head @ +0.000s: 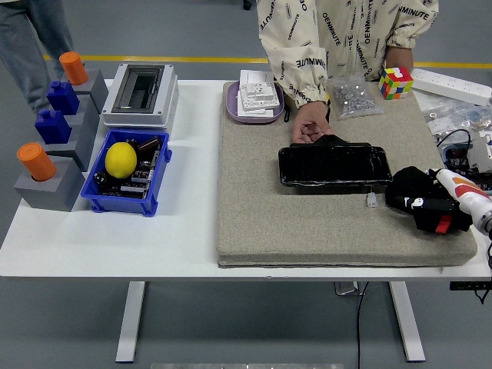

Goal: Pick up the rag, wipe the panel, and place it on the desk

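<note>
**Right now: right hand on rag at mat's right edge, panel held by person**

One robot hand in view, the right hand (pixel 434 207), coming in from the right edge. It sits over a dark bunched rag (pixel 411 188) at the right end of the grey mat (pixel 307 223); black fingers look wrapped around the cloth, so it reads as grasping the rag, though black on black makes the exact grip hard to tell. White-and-orange wrist section behind it. Left arm not visible.

One black panel (pixel 334 165) lies flat mid-mat, just left of the rag, close but apparently not touching. One small white clip-like piece (pixel 372 201) sits just below the panel's right corner.

One person at the far side in a printed cream top; one hand of theirs (pixel 311 127) rests at the panel's top edge, touching it. A second person's legs show at top left.

Other counts:
- 1 purple tray (pixel 234 108) with white switch plates stacked in it, at the mat's top left corner
- 1 bag of small metal parts (pixel 354 96)
- 1 colour cube (pixel 396 82)
- 1 grey lidded box (pixel 141 94)
- 1 blue bin (pixel 111 201) holding 1 yellow lemon (pixel 121 160) on dark parts
- 2 orange cylinders (pixel 36 161) and 2 blue blocks (pixel 52 125) on grey stands at far left
- 1 white power strip (pixel 453 84) at top right, cables below it

All on one white table (pixel 115 246).
</note>
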Controlling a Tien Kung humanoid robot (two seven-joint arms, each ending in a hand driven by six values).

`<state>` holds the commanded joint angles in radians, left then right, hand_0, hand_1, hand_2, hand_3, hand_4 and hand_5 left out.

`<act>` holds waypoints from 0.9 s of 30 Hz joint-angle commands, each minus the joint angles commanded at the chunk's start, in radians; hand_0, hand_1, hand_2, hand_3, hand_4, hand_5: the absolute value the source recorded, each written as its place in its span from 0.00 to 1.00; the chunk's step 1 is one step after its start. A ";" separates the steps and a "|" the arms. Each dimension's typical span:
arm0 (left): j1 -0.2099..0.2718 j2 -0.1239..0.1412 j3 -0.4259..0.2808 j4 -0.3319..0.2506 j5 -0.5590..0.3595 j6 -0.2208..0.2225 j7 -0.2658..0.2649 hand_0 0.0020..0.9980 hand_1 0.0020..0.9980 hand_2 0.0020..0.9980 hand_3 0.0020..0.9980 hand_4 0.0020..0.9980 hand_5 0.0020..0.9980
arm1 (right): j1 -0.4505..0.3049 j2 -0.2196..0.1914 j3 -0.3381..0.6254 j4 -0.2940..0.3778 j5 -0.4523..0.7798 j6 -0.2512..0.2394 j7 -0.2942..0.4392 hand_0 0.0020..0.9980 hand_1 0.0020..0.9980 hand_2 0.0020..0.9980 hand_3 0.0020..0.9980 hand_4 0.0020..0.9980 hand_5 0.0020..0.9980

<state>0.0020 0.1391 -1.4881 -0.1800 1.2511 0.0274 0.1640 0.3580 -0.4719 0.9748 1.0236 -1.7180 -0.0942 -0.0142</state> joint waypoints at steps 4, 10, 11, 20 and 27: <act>0.001 0.000 0.003 0.000 -0.001 0.000 0.000 0.64 0.69 0.73 0.56 0.59 0.47 | -0.005 0.001 -0.004 -0.004 0.005 -0.007 0.007 0.68 0.64 0.72 0.73 1.00 0.65; 0.002 0.001 0.004 0.000 0.000 0.000 0.001 0.64 0.69 0.73 0.56 0.59 0.47 | -0.010 0.003 -0.011 -0.011 0.014 -0.033 0.021 0.66 0.63 0.71 0.72 1.00 0.64; 0.002 0.001 0.004 0.000 0.000 0.000 0.000 0.64 0.69 0.73 0.56 0.59 0.47 | -0.010 0.003 -0.012 -0.011 0.015 -0.039 0.022 0.66 0.63 0.71 0.72 1.00 0.64; 0.001 0.000 0.003 0.000 0.001 0.000 0.001 0.64 0.69 0.73 0.57 0.59 0.47 | -0.009 0.005 -0.018 -0.010 0.028 -0.093 0.046 0.51 0.51 0.56 0.53 1.00 0.39; 0.000 -0.001 0.001 0.000 -0.001 0.000 0.000 0.64 0.69 0.73 0.57 0.59 0.47 | -0.008 0.004 -0.015 -0.010 0.016 -0.101 0.047 0.47 0.48 0.53 0.51 0.99 0.34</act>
<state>0.0018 0.1380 -1.4868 -0.1800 1.2505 0.0273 0.1640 0.3498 -0.4682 0.9600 1.0139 -1.7017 -0.1947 0.0323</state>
